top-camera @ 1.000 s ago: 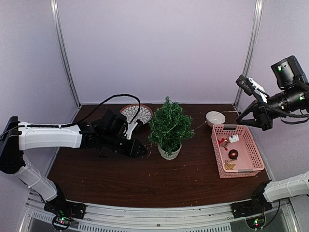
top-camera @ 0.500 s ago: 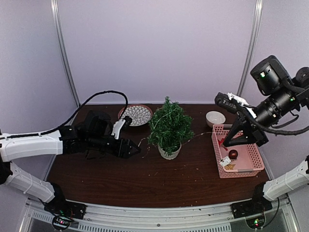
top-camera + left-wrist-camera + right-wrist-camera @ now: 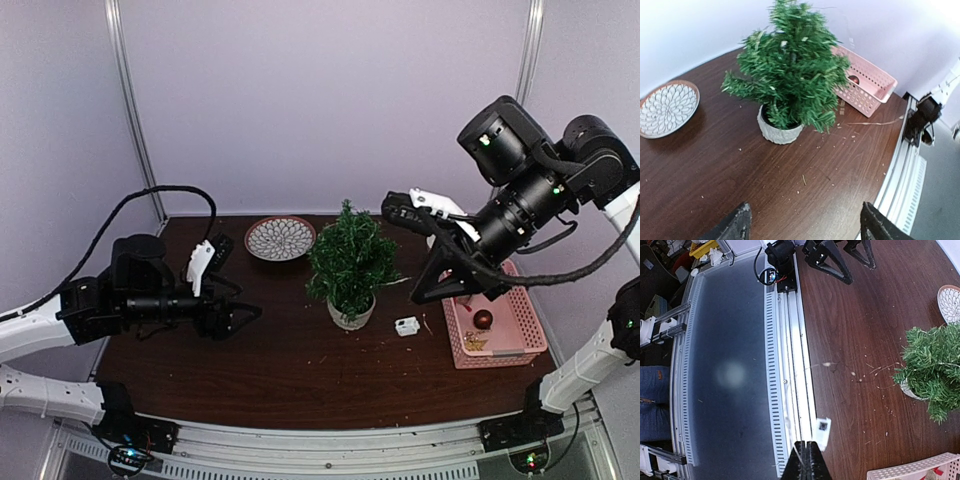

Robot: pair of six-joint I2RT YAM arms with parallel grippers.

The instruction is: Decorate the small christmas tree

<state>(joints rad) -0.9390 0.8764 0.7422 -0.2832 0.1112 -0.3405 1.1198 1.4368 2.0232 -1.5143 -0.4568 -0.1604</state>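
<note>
While the left tool gapes well above the table, right tool hangs high.

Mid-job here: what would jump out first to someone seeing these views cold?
The small christmas tree stands mid-table in its white pot. The right tool, shut, hangs high between it and the pink basket, a small white box below. The left tool gapes open, empty, well above the table to the tree's left.
</note>
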